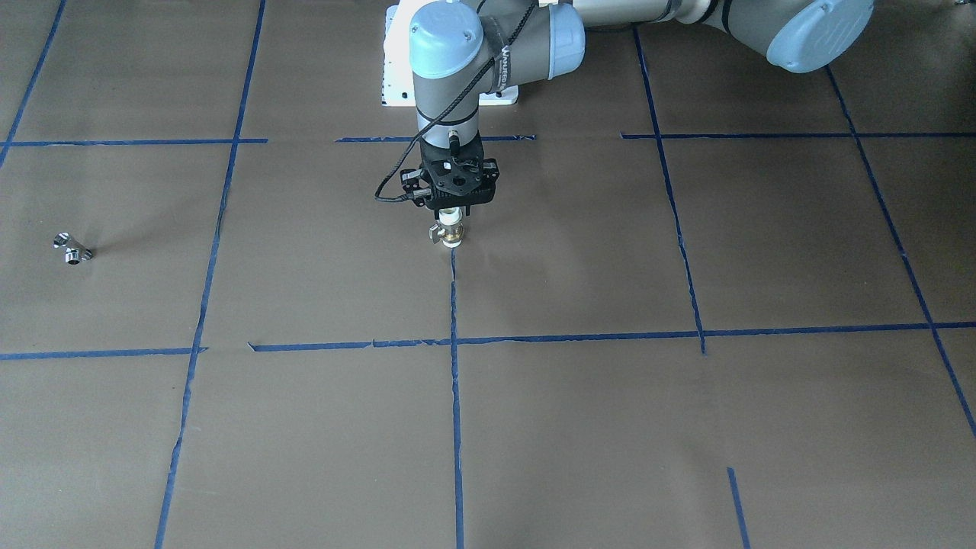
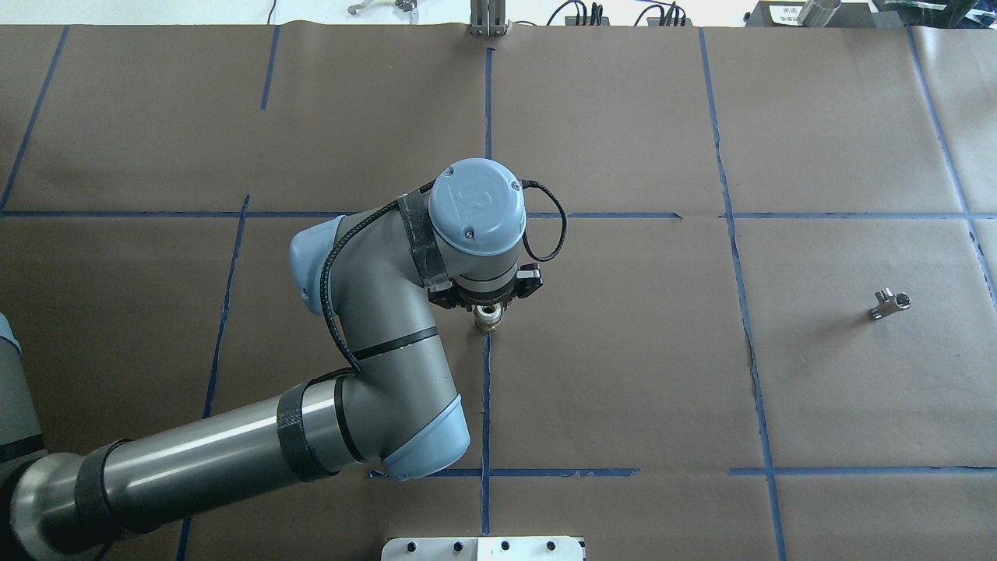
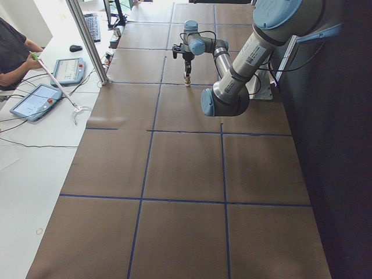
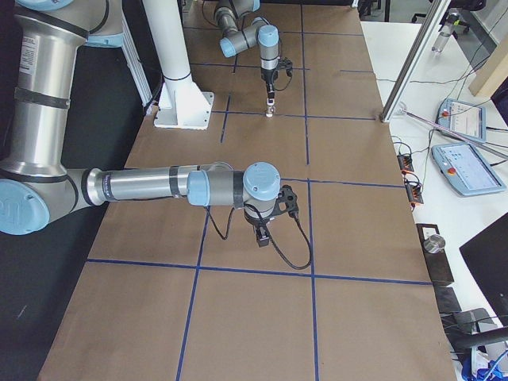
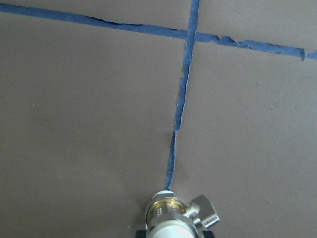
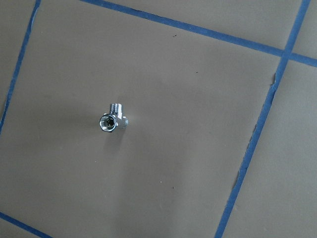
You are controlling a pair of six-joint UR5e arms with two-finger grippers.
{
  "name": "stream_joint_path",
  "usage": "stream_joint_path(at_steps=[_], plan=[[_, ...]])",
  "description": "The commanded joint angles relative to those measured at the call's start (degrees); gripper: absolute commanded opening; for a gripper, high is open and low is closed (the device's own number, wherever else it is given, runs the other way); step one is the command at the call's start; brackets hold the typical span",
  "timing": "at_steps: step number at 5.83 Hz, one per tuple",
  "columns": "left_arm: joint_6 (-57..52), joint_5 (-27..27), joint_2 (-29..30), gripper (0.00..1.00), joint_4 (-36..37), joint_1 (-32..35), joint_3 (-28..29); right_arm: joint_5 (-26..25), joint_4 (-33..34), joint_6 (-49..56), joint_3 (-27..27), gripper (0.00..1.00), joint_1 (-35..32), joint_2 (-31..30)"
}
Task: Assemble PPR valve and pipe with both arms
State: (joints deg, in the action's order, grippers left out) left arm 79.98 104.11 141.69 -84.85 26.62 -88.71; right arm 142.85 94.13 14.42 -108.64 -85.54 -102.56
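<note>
My left gripper (image 1: 455, 219) points down over the table's middle and is half open around the PPR valve (image 1: 451, 238). Its fingers are on either side of the white top end, with the brass middle and the small side handle below the fingers. The valve also shows in the overhead view (image 2: 489, 319) and at the bottom of the left wrist view (image 5: 173, 214). I cannot tell whether it touches the table. The chrome T-shaped pipe (image 2: 889, 304) lies alone far to my right, and it shows in the front view (image 1: 73, 250). My right gripper (image 4: 260, 236) hangs high above the pipe (image 6: 111, 120), and I cannot tell whether it is open or shut.
Brown paper with blue tape lines (image 2: 487, 389) covers the table. A white base plate (image 2: 483, 548) sits at the near edge. A metal post (image 2: 487, 19) stands at the far edge. Control tablets (image 4: 456, 163) and an operator (image 3: 11, 52) are beyond the far side.
</note>
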Motion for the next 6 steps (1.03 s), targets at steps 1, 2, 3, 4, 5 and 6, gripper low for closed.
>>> stream_joint_path(at_steps=[1, 2, 3, 4, 5, 6], plan=[[0.1, 0.0, -0.2, 0.67, -0.8, 0.2, -1.4, 0.0, 0.1, -1.7, 0.0, 1.00, 0.9, 0.0], [0.5, 0.0, -1.3, 0.71, -0.8, 0.4, -5.6, -1.9, -2.0, -9.9, -1.5, 1.00, 6.5, 0.1], [0.6, 0.0, -2.8, 0.73, -0.8, 0.5, -9.1, -7.3, -10.7, -16.1, -1.4, 1.00, 10.5, -1.7], [0.6, 0.0, -4.8, 0.74, -0.8, 1.0, -12.0, -7.7, -15.4, -24.5, -0.3, 1.00, 11.8, -2.4], [0.6, 0.1, -8.4, 0.74, -0.8, 1.6, -16.2, -8.0, -17.6, -29.8, -0.1, 1.00, 14.3, -1.9], [0.6, 0.1, -10.7, 0.75, -0.8, 1.7, -18.8, -9.2, -20.1, -31.0, 2.4, 1.00, 16.3, -0.2]])
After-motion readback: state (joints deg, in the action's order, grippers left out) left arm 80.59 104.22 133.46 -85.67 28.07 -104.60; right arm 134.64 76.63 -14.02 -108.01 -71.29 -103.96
